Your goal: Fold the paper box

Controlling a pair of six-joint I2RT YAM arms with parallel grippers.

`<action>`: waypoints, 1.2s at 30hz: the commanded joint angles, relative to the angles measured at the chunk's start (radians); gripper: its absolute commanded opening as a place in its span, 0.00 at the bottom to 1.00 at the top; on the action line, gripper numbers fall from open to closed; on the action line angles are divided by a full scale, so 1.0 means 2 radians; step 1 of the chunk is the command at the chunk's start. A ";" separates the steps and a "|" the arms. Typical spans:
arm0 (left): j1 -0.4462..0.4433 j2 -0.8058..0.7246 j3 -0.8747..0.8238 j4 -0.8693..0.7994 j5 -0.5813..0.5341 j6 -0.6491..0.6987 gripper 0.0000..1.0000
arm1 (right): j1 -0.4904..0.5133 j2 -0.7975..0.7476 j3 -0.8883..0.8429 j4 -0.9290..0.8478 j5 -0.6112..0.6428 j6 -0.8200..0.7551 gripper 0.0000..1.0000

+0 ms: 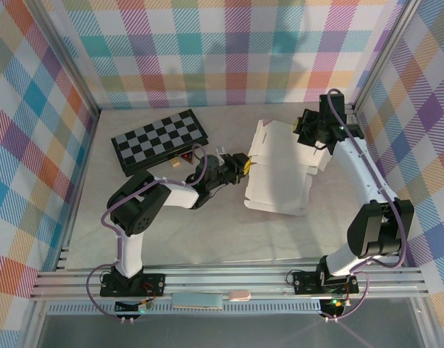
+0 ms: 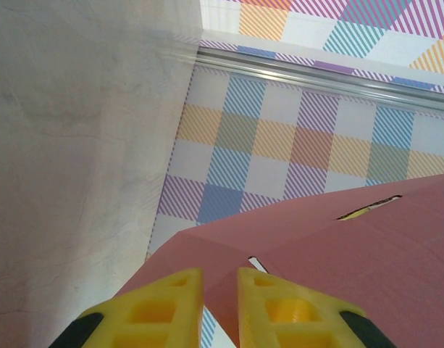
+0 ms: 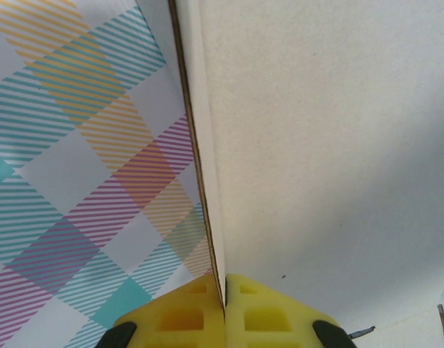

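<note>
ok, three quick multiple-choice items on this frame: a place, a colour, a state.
1. Seen from above, the checkered board lies where relative to the paper box? A on it; B left of it; C right of it.
2. The right gripper has fingers of which colour? A blue; B red; C yellow.
3. The right gripper is: A shut on the paper box; B wide open; C shut on the checkered board.
1 B, top view shows it apart, leftward. 2 C, right wrist view shows yellow. 3 A, fingers pinch the paper box's edge, no gap.
</note>
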 commanded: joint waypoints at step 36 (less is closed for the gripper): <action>-0.028 -0.078 0.066 -0.311 -0.054 0.250 0.34 | 0.083 -0.013 -0.008 -0.016 0.001 0.106 0.00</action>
